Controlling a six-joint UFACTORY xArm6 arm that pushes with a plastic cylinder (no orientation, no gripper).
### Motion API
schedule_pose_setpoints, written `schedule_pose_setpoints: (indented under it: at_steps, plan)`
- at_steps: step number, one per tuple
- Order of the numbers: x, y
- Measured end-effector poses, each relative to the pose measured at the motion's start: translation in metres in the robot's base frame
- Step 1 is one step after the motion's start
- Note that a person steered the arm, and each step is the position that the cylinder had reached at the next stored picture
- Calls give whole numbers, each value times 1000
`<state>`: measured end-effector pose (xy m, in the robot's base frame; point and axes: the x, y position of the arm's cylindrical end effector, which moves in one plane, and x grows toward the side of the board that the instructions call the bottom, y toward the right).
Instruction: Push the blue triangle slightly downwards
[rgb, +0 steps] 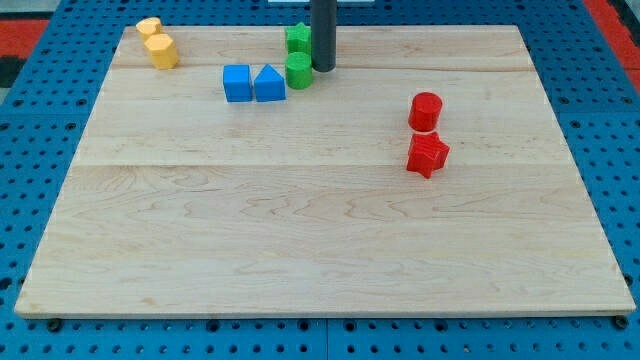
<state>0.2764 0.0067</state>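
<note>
The robot's rod comes down from the far edge of the scene and my tip (323, 68) rests on the wooden board (320, 250), just to the right of the green cylinder (299, 71) and close beside it, though whether the two actually touch cannot be made out. The rod is a plain bar with nothing to open or close, and it has hold of nothing. Behind the green cylinder, farther away, sits a second green block (297, 39) whose shape is partly hidden by the rod. The blue triangle (269, 84) lies just left of the green cylinder, seemingly touching it, and presses side by side against the blue cube (237, 83) on its left. My tip is therefore to the right of the blue triangle and a little farther away, with the green cylinder between them. At the far left corner two yellow blocks (157, 44) stand together, one just behind the other. Well apart on the right, a red cylinder (425, 110) stands just behind a red star-like block (427, 154). The board rests on a blue pegboard surface (40, 110).
</note>
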Motion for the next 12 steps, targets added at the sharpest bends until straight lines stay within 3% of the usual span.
schedule_pose_setpoints:
  at_steps: [2,4,5,7,9,12]
  plan:
    - [64,7]
    - [115,-79]
    - [107,-120]
    - [18,-167]
    - [-16,-102]
    - [-4,-66]
